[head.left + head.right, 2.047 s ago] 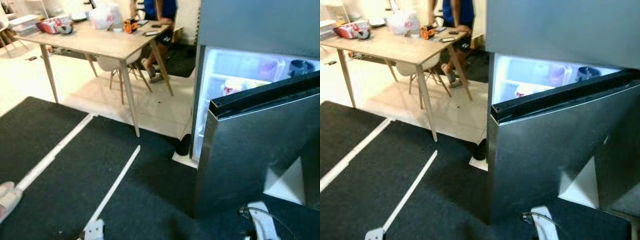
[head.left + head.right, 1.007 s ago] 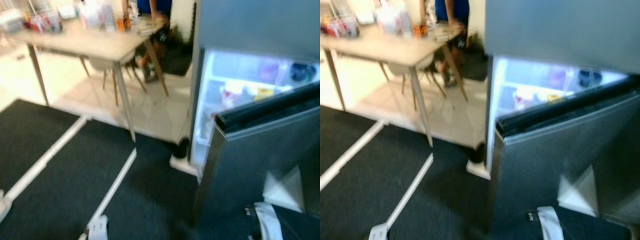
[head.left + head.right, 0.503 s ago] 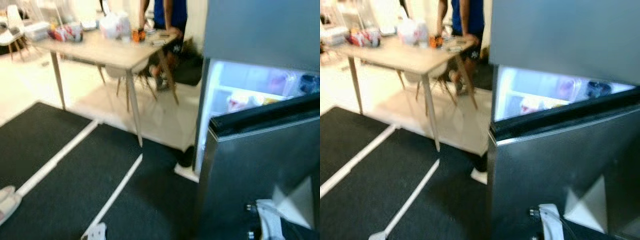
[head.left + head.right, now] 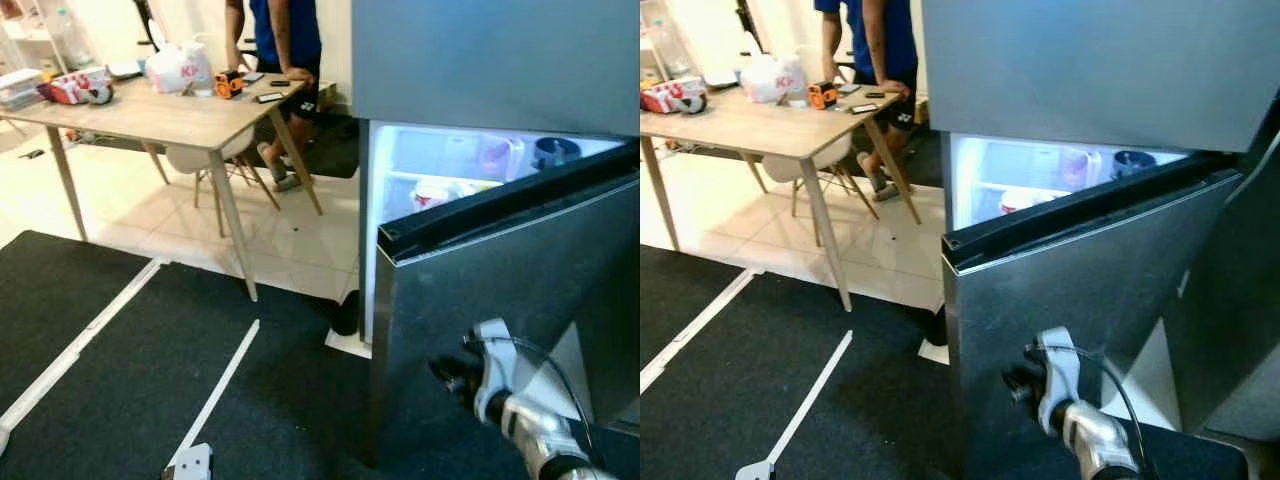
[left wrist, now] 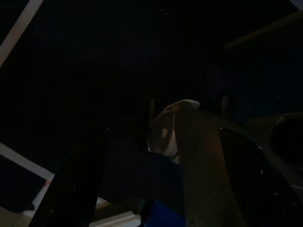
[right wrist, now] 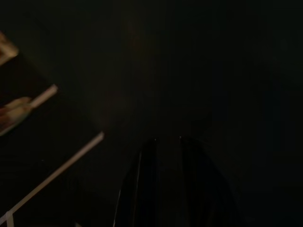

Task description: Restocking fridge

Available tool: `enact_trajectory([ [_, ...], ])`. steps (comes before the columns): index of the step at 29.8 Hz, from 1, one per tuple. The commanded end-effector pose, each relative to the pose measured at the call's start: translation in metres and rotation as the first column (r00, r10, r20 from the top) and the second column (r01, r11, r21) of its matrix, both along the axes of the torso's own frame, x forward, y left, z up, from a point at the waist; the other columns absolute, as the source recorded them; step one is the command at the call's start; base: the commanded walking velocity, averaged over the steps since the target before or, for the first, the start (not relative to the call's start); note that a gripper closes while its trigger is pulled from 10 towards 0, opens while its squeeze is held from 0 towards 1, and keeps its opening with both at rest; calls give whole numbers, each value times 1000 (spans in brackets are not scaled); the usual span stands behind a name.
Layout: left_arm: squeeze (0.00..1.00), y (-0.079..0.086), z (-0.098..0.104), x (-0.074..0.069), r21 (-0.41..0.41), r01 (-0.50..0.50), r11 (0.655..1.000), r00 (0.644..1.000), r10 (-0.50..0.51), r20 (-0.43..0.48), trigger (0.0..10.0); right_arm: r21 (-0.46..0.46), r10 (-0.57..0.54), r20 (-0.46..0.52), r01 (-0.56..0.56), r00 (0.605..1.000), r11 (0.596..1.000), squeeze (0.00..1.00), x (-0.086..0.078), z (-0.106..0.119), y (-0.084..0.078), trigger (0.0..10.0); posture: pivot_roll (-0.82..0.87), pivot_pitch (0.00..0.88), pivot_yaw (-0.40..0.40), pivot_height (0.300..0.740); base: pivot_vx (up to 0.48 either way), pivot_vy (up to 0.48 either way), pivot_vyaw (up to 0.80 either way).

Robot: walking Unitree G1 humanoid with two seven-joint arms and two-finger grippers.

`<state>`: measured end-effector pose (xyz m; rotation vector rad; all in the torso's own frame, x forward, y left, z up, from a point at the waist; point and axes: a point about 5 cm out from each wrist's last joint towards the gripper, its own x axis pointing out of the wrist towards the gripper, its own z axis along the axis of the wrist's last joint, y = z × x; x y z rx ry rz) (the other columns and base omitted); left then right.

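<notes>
The steel fridge (image 4: 490, 60) stands at the right with its lower door (image 4: 480, 290) partly swung out and the inside lit. On the lit shelf sit a pale food tub (image 4: 435, 190), a clear jug (image 4: 497, 155) and a dark bowl (image 4: 555, 150). My right gripper (image 4: 445, 372) is raised just in front of the door's outer face, below its top edge. In the dark right wrist view its two fingers (image 6: 147, 179) lie close together, slightly open, with nothing between them. My left gripper (image 5: 163, 135) hangs idle, its fingers (image 5: 75, 179) spread open.
A wooden table (image 4: 190, 125) with bags and small items stands back left, with a white chair (image 4: 200, 160) under it. A person in a blue shirt (image 4: 285, 30) leans at its far end. White tape lines (image 4: 215, 390) cross the black mat. A dark object (image 4: 347, 313) lies by the fridge's foot.
The camera has shifted, so the whole scene sits differently. My right arm has risen from the bottom edge of the picture to in front of the fridge door.
</notes>
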<state>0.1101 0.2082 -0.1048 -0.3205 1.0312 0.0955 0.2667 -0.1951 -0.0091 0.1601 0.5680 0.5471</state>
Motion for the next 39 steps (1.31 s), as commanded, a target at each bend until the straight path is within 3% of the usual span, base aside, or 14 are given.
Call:
enact_trajectory([
  [1, 0, 4, 1, -1, 6, -9, 1000, 1000, 9, 1, 10000, 3, 63, 29, -63, 998, 998, 0, 4, 5, 6, 10000, -36, 0, 36, 740, 0, 0, 0],
  [6, 0, 4, 0, -4, 3, -8, 1000, 1000, 8, -2, 10000, -32, 300, 148, -298, 942, 954, 0, 27, 34, 25, 10000, -32, 0, 34, 740, 0, 0, 0],
  [11, 0, 3, -1, -7, 1, -5, 1000, 1000, 5, -4, 10000, -52, 387, 188, -384, 903, 922, 0, 36, 47, 35, 10000, -31, 0, 32, 740, 0, 0, 0],
  [13, 0, 4, -2, -12, 2, -5, 1000, 1000, 5, -9, 10000, -97, 441, 281, -431, 852, 897, 0, 57, 73, 56, 10000, -12, 21, 19, 740, 0, 0, 0],
  [14, 0, 4, -2, -15, 3, -9, 1000, 1000, 9, -10, 10000, -165, 423, 354, -390, 834, 906, 0, 74, 94, 68, 10000, 0, 30, 14, 740, 0, 0, 0],
  [17, 0, 5, -3, -19, 2, -15, 1000, 1000, 15, -13, 10000, -217, 384, 463, -317, 799, 923, 0, 95, 124, 84, 10000, 8, 37, 13, 740, 0, 0, 0],
  [18, 0, 5, -3, -19, 2, -15, 1000, 1000, 15, -13, 10000, -217, 384, 463, -317, 799, 923, 0, 95, 124, 84, 10000, 8, 37, 13, 740, 0, 0, 0],
  [22, 0, 6, -4, -25, 0, -19, 1000, 1000, 19, -18, 10000, -215, 254, 657, -146, 710, 966, 0, 122, 186, 106, 10000, 30, 47, 11, 740, 0, 0, 0],
  [24, 0, 7, -4, -26, 3, -23, 1000, 1000, 23, -18, 10000, -195, 213, 696, -104, 686, 975, 0, 126, 198, 108, 10000, 37, 48, 8, 740, 0, 0, 0],
  [29, 0, 9, -3, -26, 7, -31, 1000, 999, 31, -12, 10000, -185, 217, 649, -126, 729, 975, 0, 118, 174, 104, 10000, 37, 43, 8, 740, 0, 0, 0],
  [34, 0, 8, -3, -24, 8, -20, 1000, 1000, 20, -16, 10000, -228, 250, 462, -159, 851, 961, 0, 86, 98, 91, 10000, 10, 28, 16, 740, 0, 0, 0],
  [36, 0, 7, -3, -21, 8, -10, 1000, 1000, 10, -15, 10000, -235, 207, 330, -132, 921, 963, 0, 63, 58, 75, 10000, -5, 21, 20, 740, 0, 0, 0],
  [37, 0, 7, -3, -21, 8, -10, 1000, 1000, 10, -15, 10000, -235, 207, 330, -132, 921, 963, 0, 63, 58, 75, 10000, -5, 21, 20, 740, 0, 0, 0],
  [39, 0, 7, -2, -17, 12, -1, 1000, 1000, 1, -10, 10000, -253, 126, 184, -77, 975, 964, 0, 39, 24, 56, 10000, -12, 17, 19, 740, 0, 0, 0],
])
